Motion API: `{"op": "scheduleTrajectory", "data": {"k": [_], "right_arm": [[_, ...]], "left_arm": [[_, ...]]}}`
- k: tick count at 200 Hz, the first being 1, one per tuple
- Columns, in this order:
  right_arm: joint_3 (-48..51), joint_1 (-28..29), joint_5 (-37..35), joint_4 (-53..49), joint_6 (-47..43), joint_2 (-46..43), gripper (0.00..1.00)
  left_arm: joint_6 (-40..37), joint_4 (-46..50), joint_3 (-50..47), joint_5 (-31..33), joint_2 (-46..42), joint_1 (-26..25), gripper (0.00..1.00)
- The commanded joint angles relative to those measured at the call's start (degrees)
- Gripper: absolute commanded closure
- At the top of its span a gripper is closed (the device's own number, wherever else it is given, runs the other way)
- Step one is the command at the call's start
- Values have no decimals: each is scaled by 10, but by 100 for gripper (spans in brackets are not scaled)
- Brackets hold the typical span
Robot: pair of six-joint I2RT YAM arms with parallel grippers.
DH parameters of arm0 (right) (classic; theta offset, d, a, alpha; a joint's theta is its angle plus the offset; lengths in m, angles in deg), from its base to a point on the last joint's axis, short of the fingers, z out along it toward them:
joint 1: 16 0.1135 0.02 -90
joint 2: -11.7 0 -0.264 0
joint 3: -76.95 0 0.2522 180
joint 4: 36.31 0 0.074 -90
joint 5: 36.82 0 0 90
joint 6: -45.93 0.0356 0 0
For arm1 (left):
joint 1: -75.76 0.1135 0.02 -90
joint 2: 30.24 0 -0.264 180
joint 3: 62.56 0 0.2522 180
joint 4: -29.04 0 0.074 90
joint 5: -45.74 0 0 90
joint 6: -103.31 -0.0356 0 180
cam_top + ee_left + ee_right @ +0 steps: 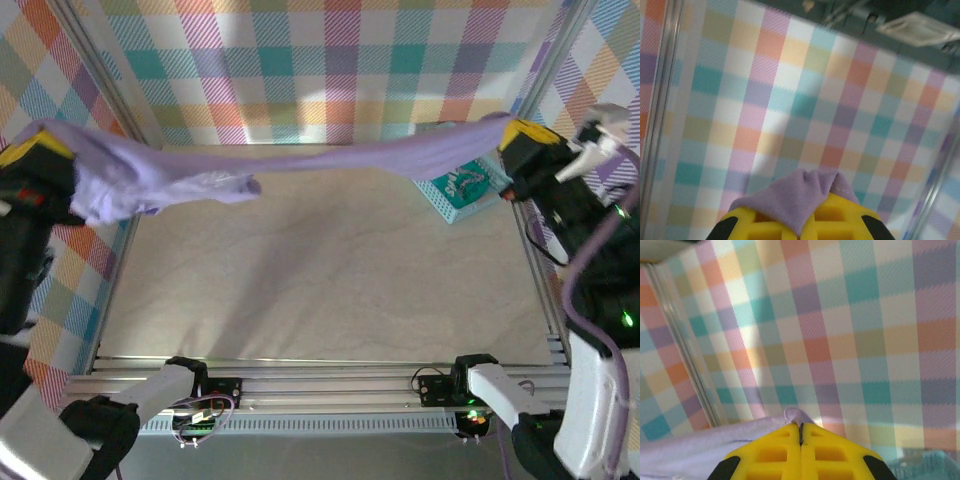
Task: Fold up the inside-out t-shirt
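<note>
Arm bases (190, 385) x2 sit nearest, bolted to an alu rail (330, 375) at the desk's near edge. Desk (330, 290) is pale beige w/ faint marbling, bare mid-surface; pastel plaid walls (350, 60) close 3 sides. 1 inside-out t-shirt (330, 158) hangs in the air over the desk, stretched side to side btwn 2 claws, bunched toward the left. Its fabric is pinched tight in the left claw (800, 225); the right claw (801, 432) clamps the other end, fingers pressed together. 1 teal basket (440, 203) sits far right, teal garment (468, 180) w/ white marks inside, partly hidden by the shirt.
</note>
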Motion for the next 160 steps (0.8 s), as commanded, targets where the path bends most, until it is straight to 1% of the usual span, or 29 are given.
{"op": "scheduleTrajectory", "data": {"k": [1, 23, 50, 77, 103, 128, 141, 160], "right_arm": [[-21, -2, 14, -24, -1, -16, 100], [-45, -2, 22, -36, 0, -16, 100], [-74, -2, 16, -46, -9, 4, 100], [-96, -2, 4, -42, -22, 44, 100], [-92, -2, -12, -29, -38, 110, 100], [-77, -2, -24, -9, -52, 182, 100], [-56, -2, -38, 18, -57, 217, 100], [-48, -2, -32, 38, -55, 294, 100]], "left_arm": [[11, -14, 1, -33, 12, 3, 100], [1, 0, 32, -16, 29, 3, 100], [-13, 11, 83, 6, 86, 3, 100], [-38, 36, 170, 43, 191, 3, 100], [-64, 23, 177, 71, 280, 6, 100], [-58, 21, 175, 42, 358, 34, 100], [-56, 13, 169, 27, 392, 47, 100], [-53, 6, 168, 10, 449, 66, 100]]}}
